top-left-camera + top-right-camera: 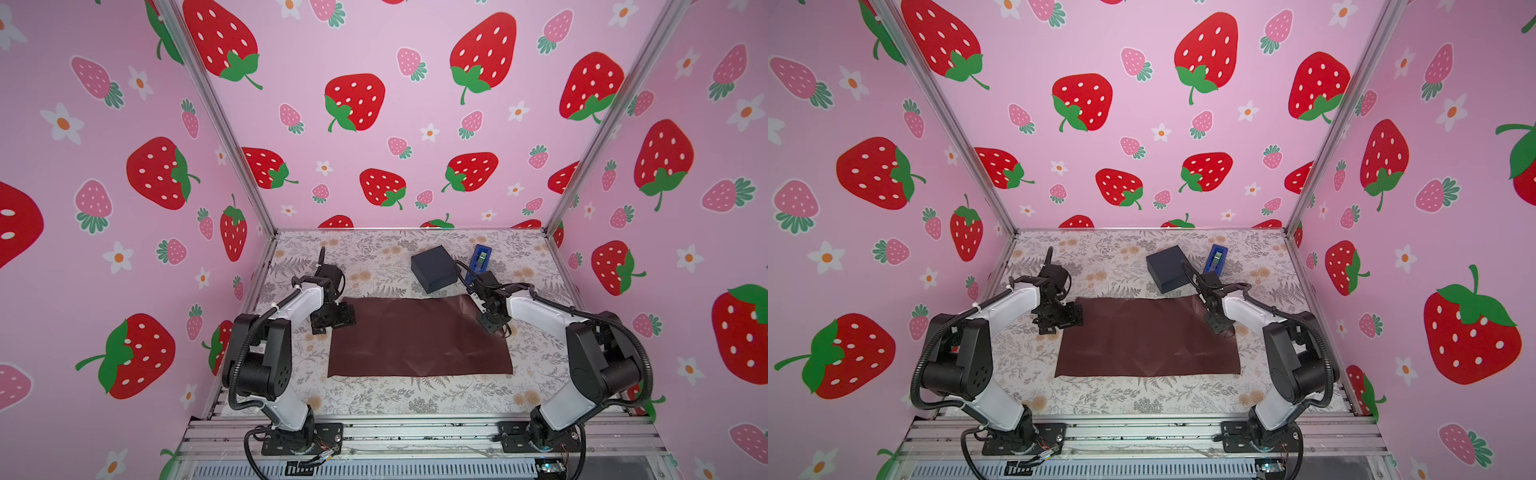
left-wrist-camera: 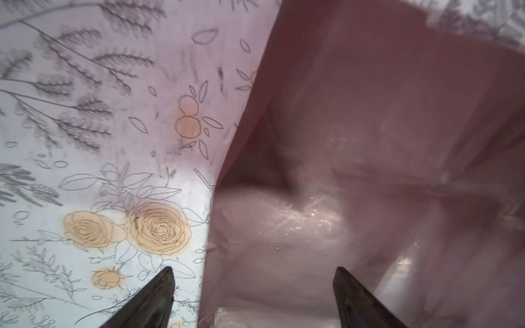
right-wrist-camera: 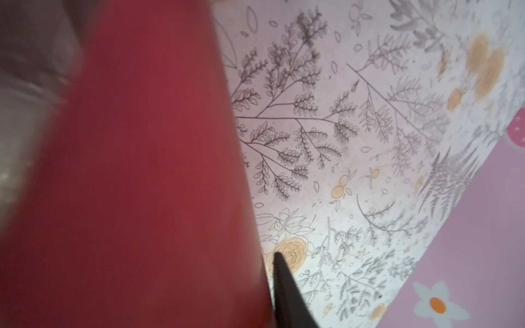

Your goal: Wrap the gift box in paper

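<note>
Both top views show the paper (image 1: 419, 340) spread maroon side up on the flowered worktop (image 1: 374, 399). The gift box (image 1: 432, 266) sits just beyond the paper's far edge, off the sheet. The left pincer (image 1: 338, 318) straddles the paper's left edge near its far corner, spread wide and grasping nothing. The right pincer (image 1: 480, 305) is at the far right corner. In the right wrist view, red paper hides one finger, so I cannot tell whether it grips.

top views look down from high; both wrist cameras sit close over the paper (image 2: 369, 113).
</note>
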`<state>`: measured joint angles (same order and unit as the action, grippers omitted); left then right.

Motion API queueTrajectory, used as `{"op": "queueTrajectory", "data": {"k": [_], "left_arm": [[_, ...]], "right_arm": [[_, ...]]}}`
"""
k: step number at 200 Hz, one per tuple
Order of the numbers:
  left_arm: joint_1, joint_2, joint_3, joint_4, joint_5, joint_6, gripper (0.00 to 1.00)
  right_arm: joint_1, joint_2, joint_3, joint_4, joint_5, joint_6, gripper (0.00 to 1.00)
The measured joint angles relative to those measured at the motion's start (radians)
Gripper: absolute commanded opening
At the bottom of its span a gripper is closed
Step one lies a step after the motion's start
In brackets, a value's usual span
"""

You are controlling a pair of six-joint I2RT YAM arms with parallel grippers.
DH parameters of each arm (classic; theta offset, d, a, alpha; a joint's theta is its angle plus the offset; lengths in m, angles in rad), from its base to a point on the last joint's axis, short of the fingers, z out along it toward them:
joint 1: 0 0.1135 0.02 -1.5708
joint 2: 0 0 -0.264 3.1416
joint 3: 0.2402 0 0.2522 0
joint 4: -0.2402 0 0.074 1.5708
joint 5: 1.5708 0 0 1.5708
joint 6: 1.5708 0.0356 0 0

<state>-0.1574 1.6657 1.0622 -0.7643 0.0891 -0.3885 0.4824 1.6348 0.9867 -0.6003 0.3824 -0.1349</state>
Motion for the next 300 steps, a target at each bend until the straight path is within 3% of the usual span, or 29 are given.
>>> {"op": "queueTrajectory", "data": {"k": [29,77,82,86,129,216,251,300], "left_arm": [[0.0,0.005,-0.032,0.0,0.026,0.0,0.89],[0.0,0.005,-0.069,-0.004,0.077,0.007,0.89],[0.0,0.005,-0.071,-0.004,0.08,0.01,0.89],[0.0,0.005,-0.073,-0.005,0.083,0.011,0.89],[0.0,0.002,-0.098,-0.018,0.117,0.025,0.88],[0.0,-0.071,-0.132,-0.029,0.116,0.016,0.88],[0.0,-0.145,-0.126,-0.034,0.074,0.006,0.89],[-0.001,-0.252,-0.103,-0.027,0.064,-0.001,0.89]], "right_arm": [[0.0,0.0,0.004,-0.014,0.029,0.023,0.51],[0.0,-0.063,0.051,-0.048,0.083,0.093,0.76],[0.0,-0.071,0.059,-0.049,0.088,0.095,0.9],[0.0,-0.08,0.065,-0.05,0.091,0.109,0.92],[0.0,-0.158,0.079,-0.029,0.056,0.143,0.92],[-0.006,-0.156,0.162,0.098,-0.219,0.232,0.9],[-0.054,-0.005,0.324,0.153,-0.385,0.296,0.85],[-0.133,0.221,0.485,0.192,-0.586,0.338,0.87]]}}
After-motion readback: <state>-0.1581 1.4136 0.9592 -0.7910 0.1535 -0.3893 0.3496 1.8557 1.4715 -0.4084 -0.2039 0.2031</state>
